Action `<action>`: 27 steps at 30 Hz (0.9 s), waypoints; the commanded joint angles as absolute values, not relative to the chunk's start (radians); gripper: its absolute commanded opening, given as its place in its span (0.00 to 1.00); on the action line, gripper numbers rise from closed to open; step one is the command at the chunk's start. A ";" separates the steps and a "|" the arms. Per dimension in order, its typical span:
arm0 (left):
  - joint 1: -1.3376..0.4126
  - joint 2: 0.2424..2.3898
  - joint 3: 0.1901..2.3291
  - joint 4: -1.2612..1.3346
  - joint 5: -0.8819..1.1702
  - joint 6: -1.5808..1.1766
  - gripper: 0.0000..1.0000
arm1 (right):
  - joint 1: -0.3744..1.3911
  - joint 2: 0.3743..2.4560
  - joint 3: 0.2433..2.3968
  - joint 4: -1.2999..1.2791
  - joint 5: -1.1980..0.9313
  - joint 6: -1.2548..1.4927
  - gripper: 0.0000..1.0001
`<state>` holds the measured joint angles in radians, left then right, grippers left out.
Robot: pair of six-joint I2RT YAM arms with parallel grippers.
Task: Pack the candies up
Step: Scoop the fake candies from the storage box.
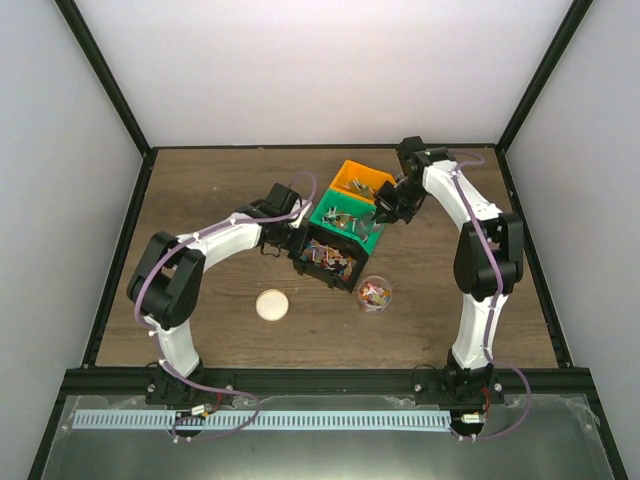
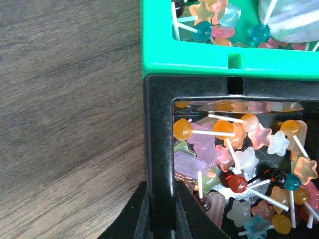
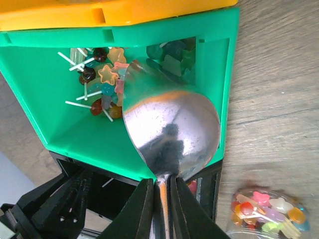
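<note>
Near left on the wooden table [image 1: 200,200], a round beige lid [image 1: 271,304], lying flat and apart from all else. To its right, a clear jar [image 1: 374,308] standing upright, partly filled with candies [image 1: 373,291]: small star-shaped and round lollipops on white sticks, in mixed colours. Just beyond, between lid and jar and just beside the jar, a black bin [image 2: 158,149] heaped with more of the same candies. Left gripper [image 2: 162,201] clamped on that bin's left wall, one finger outside, one inside. Farther on, touching the black bin, a green bin [image 3: 45,99] with a smaller cluster of candies against one wall. Right gripper [image 3: 159,191] closed tight on the handle of a silver metal scoop [image 3: 172,129], bowl tilted down inside the green bin, front edge at the candies. Farthest, an orange bin [image 1: 362,180], set against the green one; contents too small to tell
</note>
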<state>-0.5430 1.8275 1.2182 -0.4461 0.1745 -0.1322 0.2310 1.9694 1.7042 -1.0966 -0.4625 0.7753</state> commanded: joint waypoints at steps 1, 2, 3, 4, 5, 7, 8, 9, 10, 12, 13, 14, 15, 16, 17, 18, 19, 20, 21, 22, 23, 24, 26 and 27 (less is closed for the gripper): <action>-0.555 1.863 1.212 -0.477 0.217 -0.120 0.04 | 0.223 1.981 1.762 -1.245 -0.307 0.780 0.01; -0.555 1.863 1.213 -0.477 0.220 -0.120 0.04 | 0.224 1.978 1.765 -1.249 -0.299 0.781 0.01; -0.555 1.863 1.213 -0.476 0.223 -0.118 0.04 | 0.224 1.977 1.763 -1.248 -0.296 0.779 0.01; -0.555 1.865 1.213 -0.476 0.231 -0.117 0.04 | 0.224 1.979 1.753 -1.239 -0.302 0.774 0.01; -0.555 1.870 1.216 -0.475 0.245 -0.113 0.04 | 0.225 1.984 1.732 -1.222 -0.323 0.765 0.01; -0.555 1.878 1.221 -0.477 0.263 -0.111 0.04 | 0.232 1.993 1.683 -1.175 -0.376 0.758 0.01; -0.555 1.881 1.224 -0.478 0.269 -0.108 0.04 | 0.242 2.002 1.667 -1.155 -0.393 0.759 0.01; -0.557 1.884 1.225 -0.479 0.276 -0.107 0.04 | 0.256 2.014 1.660 -1.135 -0.410 0.761 0.01; -0.559 1.885 1.223 -0.479 0.281 -0.105 0.04 | 0.273 2.033 1.660 -1.117 -0.438 0.757 0.01; -0.564 1.890 1.221 -0.479 0.293 -0.100 0.04 | 0.308 2.076 1.665 -1.078 -0.516 0.749 0.01; -0.567 1.892 1.220 -0.480 0.296 -0.099 0.04 | 0.328 2.100 1.677 -1.063 -0.561 0.749 0.01; -0.571 1.894 1.220 -0.480 0.301 -0.098 0.04 | 0.346 2.125 1.692 -1.049 -0.587 0.748 0.01; -0.574 1.895 1.221 -0.481 0.305 -0.097 0.04 | 0.362 2.148 1.707 -1.042 -0.612 0.748 0.01; -0.578 1.896 1.223 -0.483 0.304 -0.096 0.04 | 0.376 2.168 1.716 -1.030 -0.640 0.750 0.01; -0.580 1.898 1.224 -0.486 0.304 -0.094 0.04 | 0.387 2.184 1.716 -1.015 -0.670 0.753 0.01; -0.581 1.899 1.226 -0.488 0.305 -0.092 0.04 | 0.392 2.193 1.710 -0.997 -0.700 0.760 0.01; -0.581 1.898 1.226 -0.489 0.305 -0.092 0.04 | 0.396 2.197 1.699 -0.974 -0.724 0.766 0.01; -0.581 1.898 1.226 -0.489 0.304 -0.093 0.04 | 0.397 2.196 1.689 -0.955 -0.745 0.774 0.01; -0.581 1.898 1.226 -0.490 0.300 -0.094 0.04 | 0.396 2.188 1.686 -0.952 -0.736 0.782 0.01; -0.581 1.897 1.227 -0.492 0.291 -0.096 0.04 | 0.395 2.175 1.695 -0.962 -0.700 0.785 0.01; -0.581 1.895 1.228 -0.494 0.278 -0.097 0.04 | 0.390 2.160 1.708 -0.980 -0.652 0.787 0.01; -0.580 1.892 1.227 -0.495 0.264 -0.097 0.04 | 0.379 2.144 1.716 -1.000 -0.625 0.787 0.01; -0.577 1.890 1.227 -0.494 0.252 -0.100 0.04 | 0.339 2.103 1.704 -1.018 -0.610 0.790 0.01; -0.577 1.892 1.227 -0.493 0.254 -0.101 0.04 | 0.312 2.082 1.695 -1.024 -0.598 0.789 0.01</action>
